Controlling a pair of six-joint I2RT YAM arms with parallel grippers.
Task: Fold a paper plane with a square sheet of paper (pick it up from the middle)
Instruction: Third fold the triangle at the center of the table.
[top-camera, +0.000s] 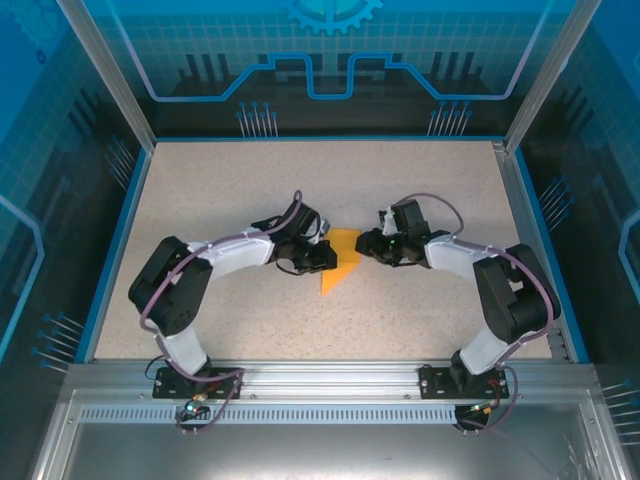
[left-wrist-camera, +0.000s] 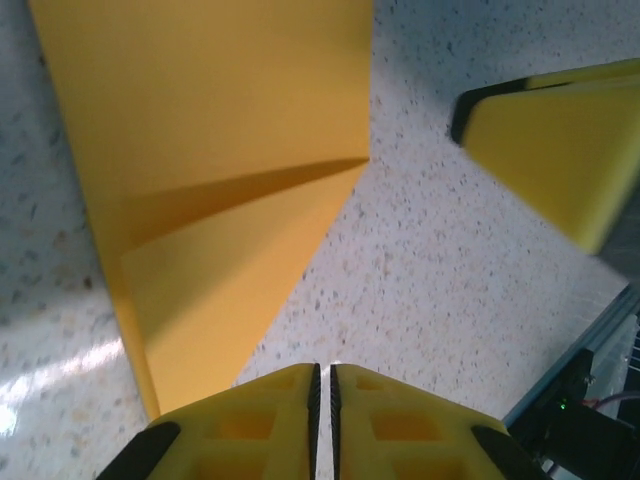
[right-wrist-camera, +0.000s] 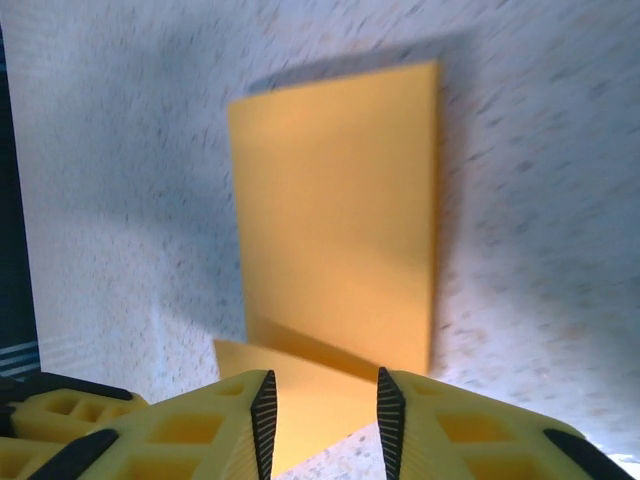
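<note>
One folded paper sheet (top-camera: 342, 264) (orange-yellow), left tool (left-wrist-camera: 322, 378) closed, right tool (right-wrist-camera: 321, 388) parted

The sheet of paper (top-camera: 343, 262) is thin and orange-yellow. It is folded, so it is not a flat square. It has a slanted crease and one sharp point. It lies near the middle of the table (top-camera: 430, 180), with its point toward the table's near edge.
</note>
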